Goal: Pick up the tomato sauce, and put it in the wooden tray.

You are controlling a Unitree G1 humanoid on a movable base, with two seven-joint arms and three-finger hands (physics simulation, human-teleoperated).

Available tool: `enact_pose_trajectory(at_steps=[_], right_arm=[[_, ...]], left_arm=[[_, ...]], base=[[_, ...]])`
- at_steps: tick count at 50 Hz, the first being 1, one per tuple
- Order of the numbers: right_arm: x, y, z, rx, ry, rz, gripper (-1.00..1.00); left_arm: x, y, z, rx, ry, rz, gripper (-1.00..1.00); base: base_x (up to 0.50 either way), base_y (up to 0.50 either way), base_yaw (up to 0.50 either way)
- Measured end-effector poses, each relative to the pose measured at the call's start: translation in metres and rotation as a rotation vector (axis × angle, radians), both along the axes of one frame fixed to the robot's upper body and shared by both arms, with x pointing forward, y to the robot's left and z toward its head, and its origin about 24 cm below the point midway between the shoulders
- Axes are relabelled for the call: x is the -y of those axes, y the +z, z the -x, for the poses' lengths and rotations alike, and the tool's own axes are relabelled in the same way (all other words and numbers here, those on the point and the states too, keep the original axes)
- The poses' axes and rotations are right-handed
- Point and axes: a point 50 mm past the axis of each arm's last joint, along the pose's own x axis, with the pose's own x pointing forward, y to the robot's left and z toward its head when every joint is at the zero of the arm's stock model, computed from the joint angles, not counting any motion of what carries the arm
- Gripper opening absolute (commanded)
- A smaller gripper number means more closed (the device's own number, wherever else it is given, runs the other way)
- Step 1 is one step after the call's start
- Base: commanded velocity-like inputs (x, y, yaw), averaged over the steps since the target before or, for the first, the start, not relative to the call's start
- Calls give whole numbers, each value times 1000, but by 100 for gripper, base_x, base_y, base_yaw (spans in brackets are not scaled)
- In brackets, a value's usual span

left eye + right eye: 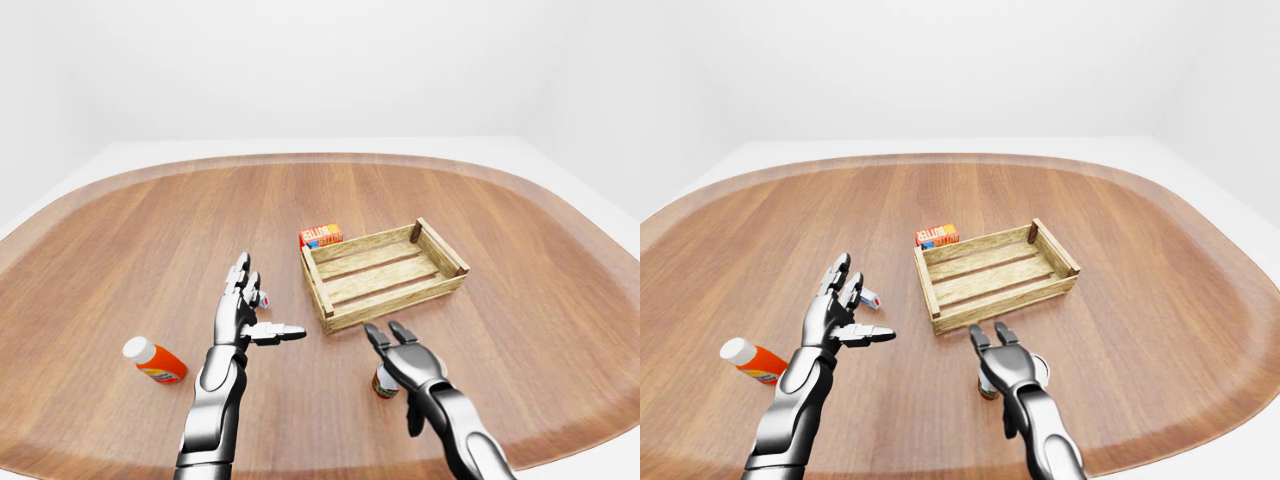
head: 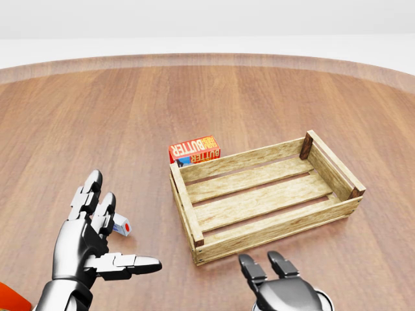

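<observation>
The tomato sauce (image 1: 384, 383), a small stiff can, likely slick and light, suits a side grip by the right hand (image 1: 405, 358), fingers spread above it

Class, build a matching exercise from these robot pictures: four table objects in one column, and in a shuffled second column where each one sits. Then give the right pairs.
Column one:
1. butter box
2. wooden tray
3. orange bottle
4. small can

Column two:
A. lying on the table at the left of the left-eye view
B. under the right hand
C. beside the tray's far left corner
D. in the middle of the table, nothing inside

Pairs: 1-C, 2-D, 3-A, 4-B
</observation>
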Motion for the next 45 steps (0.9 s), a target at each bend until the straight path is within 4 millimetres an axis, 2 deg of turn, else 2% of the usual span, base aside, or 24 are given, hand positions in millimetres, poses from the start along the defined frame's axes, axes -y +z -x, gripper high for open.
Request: enact_pose_trajectory(at_steps=[23, 45], right_arm=[[-7, -4, 1, -12, 27, 5, 100], [-6, -11, -2, -40, 22, 3, 100]], left_arm=[[0, 0, 0, 2, -1, 1, 100], [0, 0, 0, -1, -1, 2, 100]], base=[[0, 0, 0], [0, 0, 0]])
